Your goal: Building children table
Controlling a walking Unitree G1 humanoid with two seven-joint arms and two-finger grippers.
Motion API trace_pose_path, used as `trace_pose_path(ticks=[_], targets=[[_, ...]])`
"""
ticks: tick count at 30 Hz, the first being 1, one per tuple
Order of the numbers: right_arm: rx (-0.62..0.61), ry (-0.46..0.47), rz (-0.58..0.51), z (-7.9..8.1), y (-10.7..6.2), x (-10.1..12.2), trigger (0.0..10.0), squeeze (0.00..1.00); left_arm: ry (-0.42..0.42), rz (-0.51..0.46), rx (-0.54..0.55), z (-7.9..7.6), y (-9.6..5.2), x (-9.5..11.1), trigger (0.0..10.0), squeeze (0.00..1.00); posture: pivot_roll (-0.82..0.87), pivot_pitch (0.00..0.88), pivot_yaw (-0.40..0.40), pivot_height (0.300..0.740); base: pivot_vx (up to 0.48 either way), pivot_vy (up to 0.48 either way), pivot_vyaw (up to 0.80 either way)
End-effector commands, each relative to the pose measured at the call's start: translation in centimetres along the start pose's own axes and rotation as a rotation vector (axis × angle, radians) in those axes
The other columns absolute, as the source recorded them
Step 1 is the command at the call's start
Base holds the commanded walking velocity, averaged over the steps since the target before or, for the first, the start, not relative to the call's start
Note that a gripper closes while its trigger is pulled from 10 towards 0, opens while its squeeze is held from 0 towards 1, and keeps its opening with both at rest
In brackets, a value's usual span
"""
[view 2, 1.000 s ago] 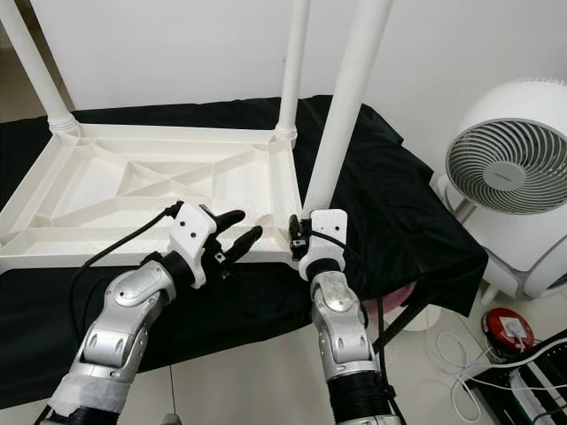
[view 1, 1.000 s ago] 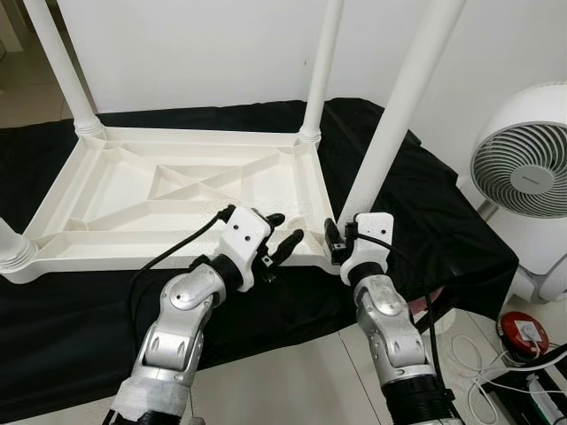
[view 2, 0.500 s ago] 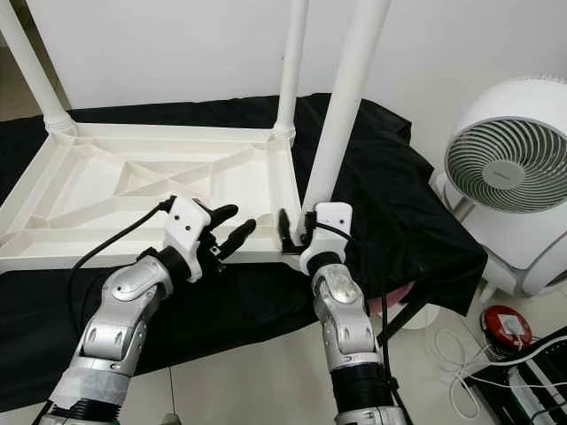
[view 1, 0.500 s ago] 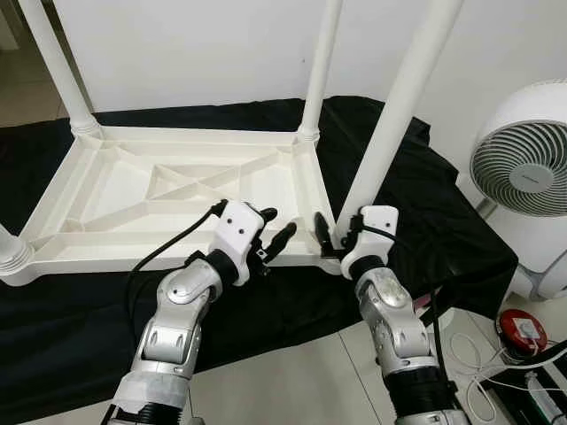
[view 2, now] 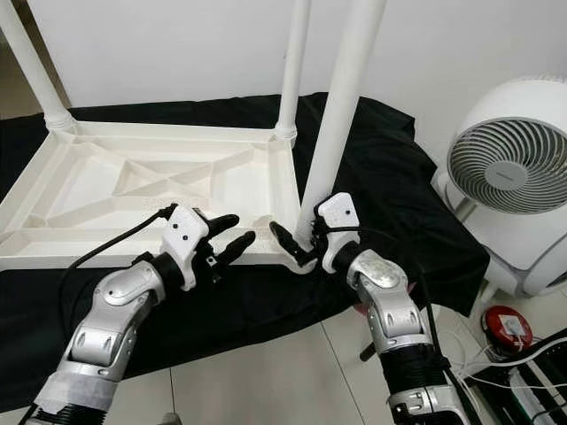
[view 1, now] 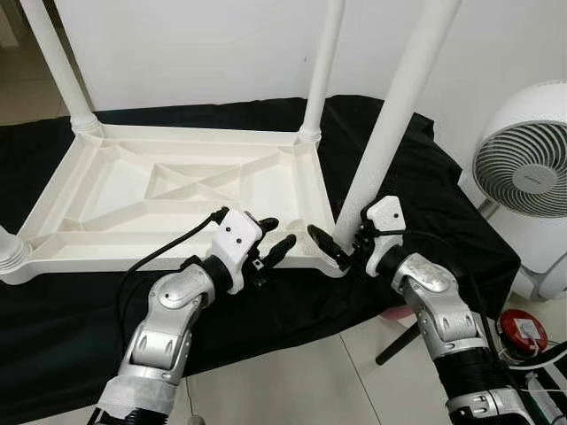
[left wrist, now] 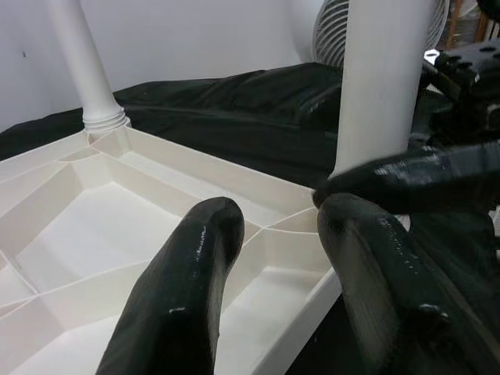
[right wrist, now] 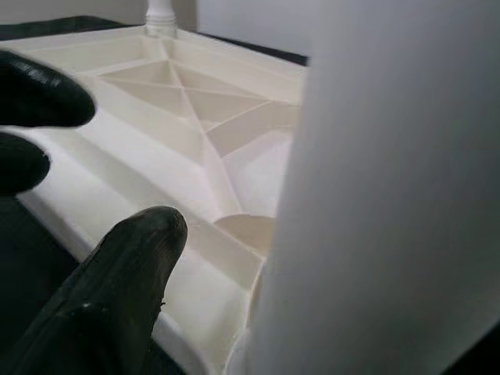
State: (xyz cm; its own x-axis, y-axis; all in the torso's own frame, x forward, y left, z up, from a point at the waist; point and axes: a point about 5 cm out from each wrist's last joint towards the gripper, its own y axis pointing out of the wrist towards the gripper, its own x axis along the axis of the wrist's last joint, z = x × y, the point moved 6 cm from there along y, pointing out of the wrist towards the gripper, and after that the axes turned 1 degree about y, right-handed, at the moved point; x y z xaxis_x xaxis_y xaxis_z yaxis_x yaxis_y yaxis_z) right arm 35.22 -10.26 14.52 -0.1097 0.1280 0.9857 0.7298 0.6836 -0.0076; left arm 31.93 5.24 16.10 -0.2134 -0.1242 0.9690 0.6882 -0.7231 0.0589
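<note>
While the tabletop [view 1: 177, 190] lies upside down on a black cloth [view 1: 425, 195], ribbed underside up. Legs standing in the corners: far left leg [view 1: 58, 62], far right leg [view 1: 321, 66], near right leg [view 1: 394, 106], and the base of a near left leg [view 1: 11, 250] at the picture's edge.

Left gripper [view 1: 275, 239]: just in front of the near rim, close to the near right corner, jaws open, fingers [left wrist: 183, 305] spread above the corner cell in the left wrist view, holding nothing.

Right gripper [view 1: 332, 248]: at the foot of the near right leg, arm reaching in from the right side. One black finger [right wrist: 109, 305] lying along the corner rim beside the leg's base; second finger hidden behind the leg, so grip on the leg cannot be told from these pictures.

Step in hand, as a judgement: seating or tightening the near right leg in its corner socket, the last of the four to be dealt with, the others appearing upright in place.

Next move, as a judgement: calls for a firm hold low on the leg with the right gripper, steadying of the tabletop rim with the left, then a turn or push along the leg's own axis without tipping it.

Nearby, to the right: white fan [view 1: 523, 168], clear of the work, and cables [view 1: 532, 354] on the floor.
</note>
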Motion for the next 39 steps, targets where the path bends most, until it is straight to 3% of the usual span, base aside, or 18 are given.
trace_pose_path(ticks=[1, 4, 5, 9, 10, 11, 22, 23, 29, 31, 33, 35, 37, 39], targets=[[0.043, -0.006, 0.034, -0.2, -0.3, -0.7, 10.0, 0.0, -0.014, 0.005, -0.068, -0.9, -0.3, 0.1, 10.0, 0.0, 0.01, 0.0, -0.061, 0.74, 0.0, 0.0, 0.0], [0.064, -0.009, 0.07, -0.9, -0.7, -1.4, 10.0, 0.0, -0.019, 0.002, -0.093, -1.1, -0.5, 0.3, 10.0, 0.0, 0.01, 0.0, -0.059, 0.74, 0.0, 0.0, 0.0], [0.063, -0.008, 0.075, -1.2, -0.9, -1.6, 9.1, 0.0, -0.021, -0.005, -0.107, -1.3, -0.5, 0.5, 10.0, 0.0, 0.01, 0.0, -0.059, 0.74, 0.0, 0.0, 0.0], [0.068, -0.007, 0.076, -1.4, -1.0, -1.6, 9.1, 0.0, -0.022, -0.01, -0.116, -1.4, -0.6, 0.7, 10.0, 0.0, 0.01, 0.0, -0.059, 0.74, 0.0, 0.0, 0.0], [0.066, -0.003, 0.075, -1.7, -1.1, -1.6, 2.3, 0.0, -0.018, -0.009, -0.128, -1.6, -0.8, 0.7, 10.0, 0.0, 0.01, 0.0, -0.059, 0.74, 0.0, 0.0, 0.0], [0.061, 0.003, 0.073, -2.0, -1.2, -1.7, 0.0, 0.0, -0.014, -0.006, -0.138, -1.7, -0.9, 0.7, 10.0, 0.0, 0.01, 0.0, -0.06, 0.74, 0.0, 0.0, 0.0], [0.018, 0.058, 0.027, -2.5, -1.2, -1.5, 0.0, 0.0, 0.004, 0.002, -0.181, -2.3, -1.1, 0.9, 10.0, 0.0, 0.0, 0.0, -0.063, 0.74, 0.0, 0.0, 0.0], [0.006, 0.065, 0.013, -2.2, -1.0, -1.3, 10.0, 0.0, 0.011, 0.011, -0.199, -2.6, -1.3, 0.7, 10.0, 0.0, 0.0, 0.0, -0.065, 0.74, 0.0, 0.0, 0.0], [-0.079, 0.073, -0.006, -2.4, -0.5, -1.0, 10.0, 0.0, 0.014, 0.031, -0.237, -3.2, -1.6, 0.2, 10.0, 0.0, 0.0, 0.0, -0.069, 0.74, 0.0, 0.0, 0.0], [-0.225, 0.082, -0.016, -2.9, 0.1, -1.0, 10.0, 0.0, 0.014, 0.04, -0.274, -3.7, -1.8, 0.1, 10.0, 0.0, 0.01, 0.0, -0.073, 0.74, 0.0, 0.0, 0.0], [-0.225, 0.082, -0.016, -2.9, 0.1, -1.0, 10.0, 0.0, 0.014, 0.04, -0.274, -3.7, -1.8, 0.1, 10.0, 0.0, 0.01, 0.0, -0.073, 0.74, 0.0, 0.0, 0.0], [-0.297, 0.094, -0.031, -2.7, 0.4, -0.9, 10.0, 0.0, 0.013, 0.038, -0.282, -3.7, -1.8, 0.2, 10.0, 0.0, 0.0, 0.0, -0.068, 0.74, 0.0, 0.0, 0.0], [-0.434, 0.163, -0.043, -2.3, 0.8, -0.9, 10.0, 0.0, 0.01, 0.035, -0.273, -3.4, -1.7, 0.4, 10.0, 0.0, 0.0, 0.0, -0.066, 0.74, 0.0, 0.0, 0.0], [-0.434, 0.163, -0.043, -2.3, 0.8, -0.9, 10.0, 0.0, 0.01, 0.035, -0.273, -3.4, -1.7, 0.4, 10.0, 0.0, 0.0, 0.0, -0.066, 0.74, 0.0, 0.0, 0.0]])
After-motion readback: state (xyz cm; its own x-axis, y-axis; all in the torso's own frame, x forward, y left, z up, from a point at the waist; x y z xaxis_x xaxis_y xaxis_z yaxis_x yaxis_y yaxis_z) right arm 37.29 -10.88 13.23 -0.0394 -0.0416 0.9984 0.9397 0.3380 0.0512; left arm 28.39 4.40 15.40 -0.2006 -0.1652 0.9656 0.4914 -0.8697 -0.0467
